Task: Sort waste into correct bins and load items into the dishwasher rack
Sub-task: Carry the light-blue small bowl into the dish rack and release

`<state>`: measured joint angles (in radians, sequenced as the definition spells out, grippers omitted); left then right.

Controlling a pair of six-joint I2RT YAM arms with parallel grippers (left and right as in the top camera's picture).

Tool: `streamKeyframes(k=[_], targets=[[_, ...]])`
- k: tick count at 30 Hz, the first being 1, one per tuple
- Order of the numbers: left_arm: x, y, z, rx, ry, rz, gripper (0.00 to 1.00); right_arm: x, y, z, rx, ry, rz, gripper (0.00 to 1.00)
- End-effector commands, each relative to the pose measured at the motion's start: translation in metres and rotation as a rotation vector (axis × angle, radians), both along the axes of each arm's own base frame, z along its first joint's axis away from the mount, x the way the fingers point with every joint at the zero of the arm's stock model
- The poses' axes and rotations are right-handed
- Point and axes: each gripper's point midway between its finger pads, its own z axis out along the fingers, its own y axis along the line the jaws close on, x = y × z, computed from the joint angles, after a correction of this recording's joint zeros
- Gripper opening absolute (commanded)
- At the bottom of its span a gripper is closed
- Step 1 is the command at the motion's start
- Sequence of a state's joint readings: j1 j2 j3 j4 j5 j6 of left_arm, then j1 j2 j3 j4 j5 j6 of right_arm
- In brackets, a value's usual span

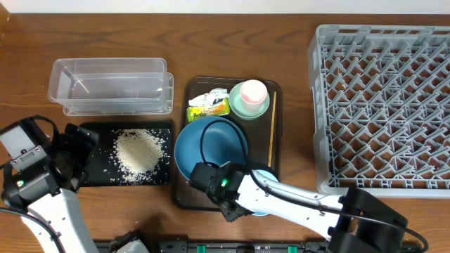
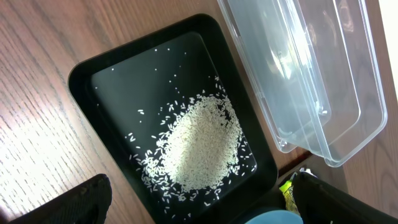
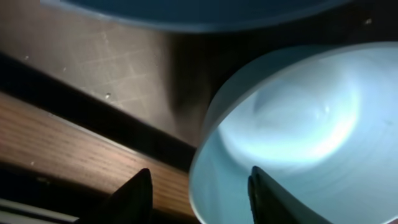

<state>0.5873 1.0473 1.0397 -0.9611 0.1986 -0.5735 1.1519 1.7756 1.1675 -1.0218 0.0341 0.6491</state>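
Note:
The rice heap point(image 1: 138, 151) lies in the black tray point(image 1: 91, 176); the left wrist view shows the rice point(image 2: 199, 143) and the tray point(image 2: 81, 81) below my open, empty left gripper point(image 2: 199, 208), which is at the tray's left end point(image 1: 74, 158). The clear tub point(image 1: 105, 84) is empty. The wrapper point(image 1: 209, 105), the pink cup point(image 1: 253, 91) in the mint green bowl point(image 1: 242, 109) and the blue plate point(image 1: 211, 147) sit on the brown tray. My right gripper point(image 3: 199, 193) is closing, its fingers straddling the rim of the light blue bowl point(image 3: 298, 137) at the tray's front point(image 1: 261, 211).
The grey dishwasher rack point(image 1: 383, 105) fills the right side. The dark brown serving tray point(image 1: 271, 84) sits mid-table with a thin wooden stick point(image 1: 272, 133) along its right side. The clear tub point(image 2: 298, 68) lies just behind the black tray.

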Motion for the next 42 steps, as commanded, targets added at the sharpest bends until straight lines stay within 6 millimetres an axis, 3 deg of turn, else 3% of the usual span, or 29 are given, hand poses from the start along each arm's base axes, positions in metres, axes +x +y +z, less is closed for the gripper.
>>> streamKeyframes(k=[1,9,13,16,18,22,28,31,35,39,42], targets=[[0.001,0.005,0.007,0.021,-0.009,0.016,0.95,0.005,-0.001,-0.004,-0.010,-0.042,-0.021,0.48],[0.002,0.006,0.007,0.021,-0.010,0.016,0.95,0.003,-0.001,-0.014,0.004,-0.040,-0.034,0.41],[0.001,0.005,0.007,0.021,-0.009,0.016,0.95,0.002,-0.004,-0.015,-0.004,-0.037,-0.037,0.30],[0.001,0.005,0.007,0.021,-0.009,0.016,0.95,0.002,-0.003,-0.015,-0.001,-0.038,-0.037,0.30],[0.002,0.006,0.007,0.021,-0.010,0.016,0.95,0.002,-0.001,-0.013,0.009,-0.033,-0.038,0.27],[0.002,0.005,0.007,0.021,-0.009,0.016,0.95,0.004,0.008,-0.001,0.046,-0.032,-0.040,0.02],[0.001,0.005,0.007,0.021,-0.009,0.016,0.95,0.006,0.012,0.021,0.089,-0.047,-0.044,0.01],[0.002,0.006,0.007,0.021,-0.010,0.016,0.95,0.010,0.007,0.037,0.115,-0.055,-0.062,0.01],[0.002,0.005,0.007,0.021,-0.009,0.016,0.95,0.026,-0.012,0.076,0.176,-0.092,-0.093,0.01],[0.001,0.005,0.007,0.021,-0.009,0.016,0.95,0.061,-0.035,0.127,0.310,-0.206,-0.111,0.01],[0.002,0.005,0.007,0.021,-0.009,0.016,0.95,0.100,-0.069,0.167,0.410,-0.346,-0.179,0.01]])
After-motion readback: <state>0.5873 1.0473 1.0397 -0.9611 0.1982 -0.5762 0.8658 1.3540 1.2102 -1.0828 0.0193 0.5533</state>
